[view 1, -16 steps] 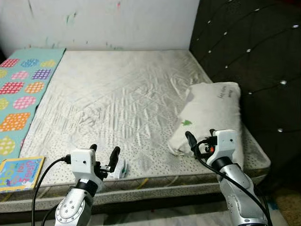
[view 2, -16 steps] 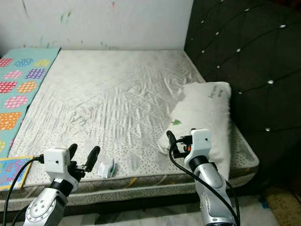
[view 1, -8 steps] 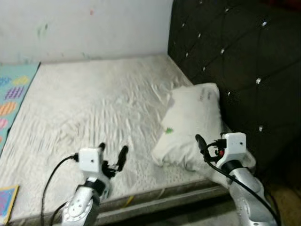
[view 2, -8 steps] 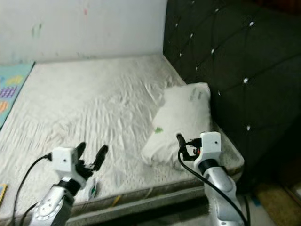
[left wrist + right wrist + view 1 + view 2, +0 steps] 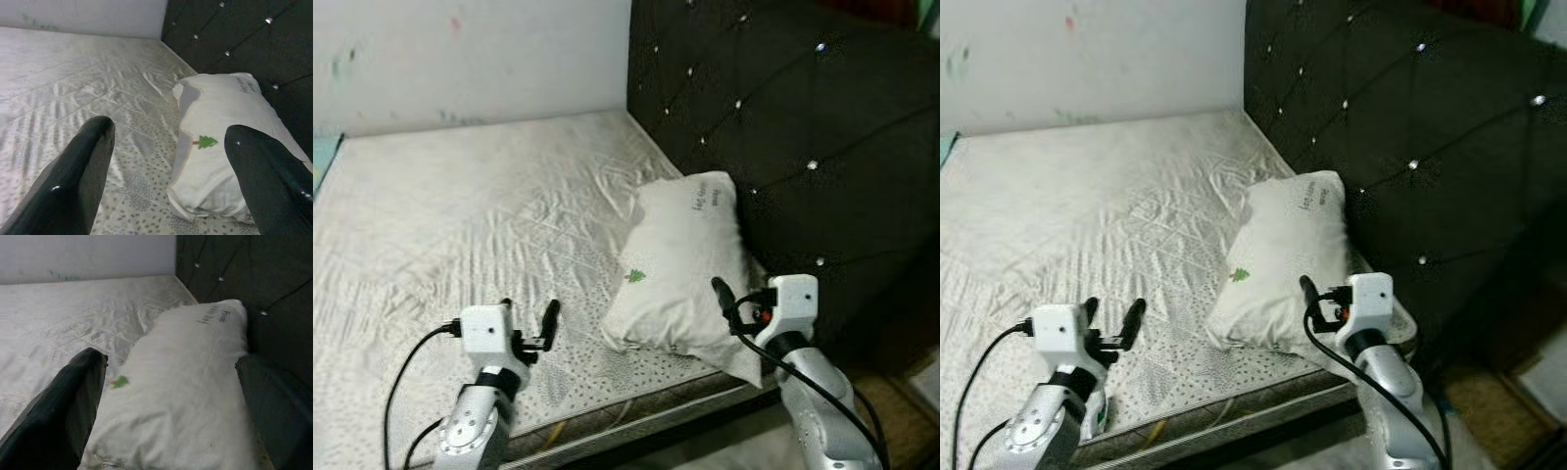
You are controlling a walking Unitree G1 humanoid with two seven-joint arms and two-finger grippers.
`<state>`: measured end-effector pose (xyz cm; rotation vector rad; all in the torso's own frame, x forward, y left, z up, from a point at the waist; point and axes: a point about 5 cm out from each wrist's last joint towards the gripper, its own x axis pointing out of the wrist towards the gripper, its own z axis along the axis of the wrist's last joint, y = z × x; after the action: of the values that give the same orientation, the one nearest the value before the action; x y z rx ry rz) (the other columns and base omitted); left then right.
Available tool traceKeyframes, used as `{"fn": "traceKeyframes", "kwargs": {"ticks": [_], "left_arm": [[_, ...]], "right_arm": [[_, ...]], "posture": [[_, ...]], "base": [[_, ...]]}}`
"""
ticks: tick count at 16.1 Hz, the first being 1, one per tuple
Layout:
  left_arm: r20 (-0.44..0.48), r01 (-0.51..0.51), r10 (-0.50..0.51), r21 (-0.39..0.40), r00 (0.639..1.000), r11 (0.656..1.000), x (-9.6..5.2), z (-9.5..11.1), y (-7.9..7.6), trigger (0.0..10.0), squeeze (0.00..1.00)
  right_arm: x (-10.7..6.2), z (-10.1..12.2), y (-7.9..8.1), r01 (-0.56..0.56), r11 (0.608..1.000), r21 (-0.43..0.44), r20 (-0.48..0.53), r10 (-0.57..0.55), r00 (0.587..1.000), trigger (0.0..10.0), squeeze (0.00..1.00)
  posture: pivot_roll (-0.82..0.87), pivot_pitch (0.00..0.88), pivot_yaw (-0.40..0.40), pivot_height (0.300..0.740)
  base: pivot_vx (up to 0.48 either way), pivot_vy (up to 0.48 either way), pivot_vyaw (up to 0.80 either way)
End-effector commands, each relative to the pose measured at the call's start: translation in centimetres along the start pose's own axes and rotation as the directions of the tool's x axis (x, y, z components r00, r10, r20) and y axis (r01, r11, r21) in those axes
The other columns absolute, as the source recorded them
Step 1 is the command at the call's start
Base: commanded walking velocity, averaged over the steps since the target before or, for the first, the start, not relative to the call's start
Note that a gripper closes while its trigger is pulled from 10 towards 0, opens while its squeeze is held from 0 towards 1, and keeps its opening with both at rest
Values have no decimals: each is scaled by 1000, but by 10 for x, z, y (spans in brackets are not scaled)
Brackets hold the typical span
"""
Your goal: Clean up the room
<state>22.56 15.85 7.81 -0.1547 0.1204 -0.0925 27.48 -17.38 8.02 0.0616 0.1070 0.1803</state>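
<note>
The robot stands at the side edge of the bed (image 5: 460, 215), both arms raised in front of it and facing the pillow (image 5: 680, 264). The pillow lies on the bare mattress, its far end leaning against the dark tufted headboard (image 5: 783, 127) and its near end close to the mattress edge.

The right gripper (image 5: 166, 396) hovers just short of the pillow's near end, its fingers (image 5: 58, 406) spread wide so that the pillow sits straight ahead between them. The left gripper (image 5: 166, 161) is held over the mattress, fingers (image 5: 73, 171) also well apart, with the pillow ahead and toward its right finger, the small green tree mark (image 5: 205, 142) facing it. Neither gripper touches anything.

To my eye this is the approach to the pillow, one thing here that looks out of place. The next move would call for bringing the right fingers forward onto the pillow's near corner and closing on a fold of fabric; soft stuffing may slip, so a deep bite seems wise.
</note>
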Motion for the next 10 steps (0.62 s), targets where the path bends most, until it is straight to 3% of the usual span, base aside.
{"fn": "traceKeyframes", "kwargs": {"ticks": [1,4,10], "left_arm": [[-11,-14,14,1,1000,1000,-2,-1,4,10000,0],[-19,-14,14,-6,1000,1000,-2,-2,3,10000,0],[-25,-14,14,-11,1000,1000,-2,-3,2,10000,0]], "right_arm": [[5,7,6,-25,1000,2,21,25,999,10000,0],[5,8,7,-43,999,-32,21,43,999,10000,0],[4,8,7,-47,998,-35,21,47,999,10000,0]], "posture": [[-103,13,-43,740],[-104,14,-44,740],[-106,15,-46,740]], "base": [[0,386,0],[0,395,0],[0,412,759]]}}
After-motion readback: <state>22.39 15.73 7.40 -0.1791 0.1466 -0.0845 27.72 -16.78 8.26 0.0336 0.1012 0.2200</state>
